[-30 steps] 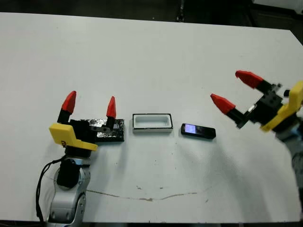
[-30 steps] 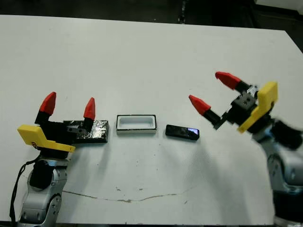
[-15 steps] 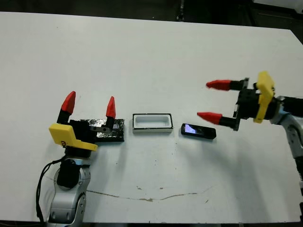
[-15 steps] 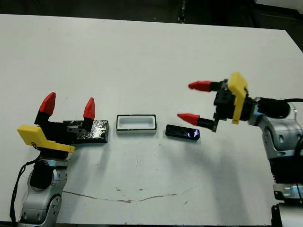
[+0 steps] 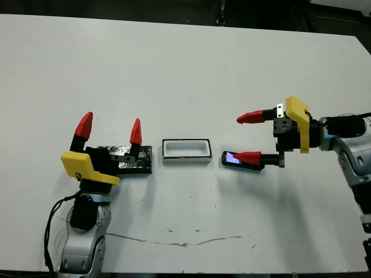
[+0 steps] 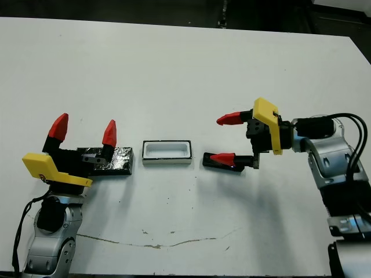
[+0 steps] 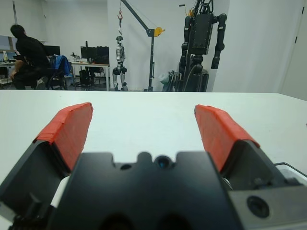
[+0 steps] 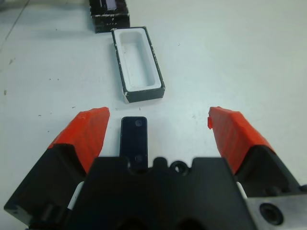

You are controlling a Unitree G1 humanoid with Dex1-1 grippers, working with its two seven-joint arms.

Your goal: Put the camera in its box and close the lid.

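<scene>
Right wrist view, right hand (image 8: 158,134) splayed, above camera (image 8: 135,142)

no readable text, labels or numbers

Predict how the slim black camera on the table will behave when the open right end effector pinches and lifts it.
The camera looks like a rigid bar, so it probably won't bend. Its glossy surface may slip between the red fingertips. Lying flat, it seems unlikely to roll.

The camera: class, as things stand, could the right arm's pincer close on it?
Not yet. The right pincer is open, with the camera lying on the table below its fingers, nearer one of them. Nothing blocks it; the box sits clear beyond.
</scene>
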